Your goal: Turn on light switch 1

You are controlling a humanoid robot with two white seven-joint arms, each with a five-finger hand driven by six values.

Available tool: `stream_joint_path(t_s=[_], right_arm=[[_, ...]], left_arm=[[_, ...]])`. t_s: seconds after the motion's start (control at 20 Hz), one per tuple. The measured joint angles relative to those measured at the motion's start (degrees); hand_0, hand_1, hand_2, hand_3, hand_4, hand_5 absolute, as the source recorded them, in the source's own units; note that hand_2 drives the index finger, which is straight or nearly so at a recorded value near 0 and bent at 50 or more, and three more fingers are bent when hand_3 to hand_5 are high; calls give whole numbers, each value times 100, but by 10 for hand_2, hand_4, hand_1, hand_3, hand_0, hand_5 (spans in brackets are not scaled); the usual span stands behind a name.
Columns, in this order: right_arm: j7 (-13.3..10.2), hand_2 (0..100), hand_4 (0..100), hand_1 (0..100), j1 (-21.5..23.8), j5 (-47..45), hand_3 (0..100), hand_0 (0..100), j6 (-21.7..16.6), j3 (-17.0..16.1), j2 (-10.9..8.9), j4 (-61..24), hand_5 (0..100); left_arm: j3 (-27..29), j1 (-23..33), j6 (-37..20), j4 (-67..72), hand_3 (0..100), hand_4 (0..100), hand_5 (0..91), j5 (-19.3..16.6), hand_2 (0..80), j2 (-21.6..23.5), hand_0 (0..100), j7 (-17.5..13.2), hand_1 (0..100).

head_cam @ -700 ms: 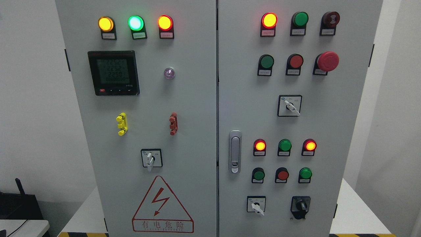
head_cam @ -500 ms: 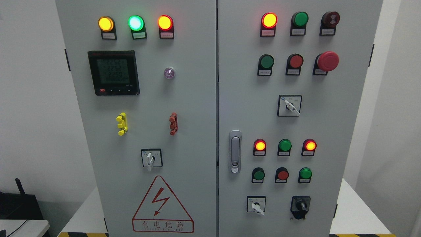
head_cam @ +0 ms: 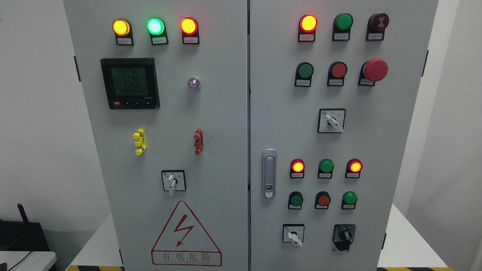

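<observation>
Head view shows the grey cabinet [head_cam: 226, 113] square ahead, neither of my hands in sight, so their state I cannot tell. Labels are too small to say which control is light switch 1; I should confirm before reaching, then press squarely.

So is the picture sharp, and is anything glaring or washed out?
Head view: mostly sharp and evenly lit; the lit lamps bloom, the green lamp nearly white at its centre, the small labels too small to read, the meter screen dim with blurry digits.
</observation>
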Motion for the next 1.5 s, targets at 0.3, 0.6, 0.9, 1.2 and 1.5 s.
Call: stream_joint_path(t_s=[0.3,0.6,0.9,1.2,1.5], right_arm=[[0,0,0,389,0,0,0,120,0,0,0,0,0],[0,0,0,389,0,0,0,120,0,0,0,0,0],[0,0,0,389,0,0,0,120,0,0,0,0,0],[0,0,0,389,0,0,0,120,0,0,0,0,0],[0,0,0,389,0,0,0,120,0,0,0,0,0]], left_arm=[[2,13,0,5,0,0,0,85,0,0,338,73,31],[5,29,-11,12,0,0,0,119,0,-5,339,199,27],[73,31,-11,3,0,0,0,133,0,-9,338,229,25],[173,35,-12,-25,0,17,0,123,0,-10,335,505,30],[310,58,-73,-118,0,41,0,122,0,-9,336,751,49]])
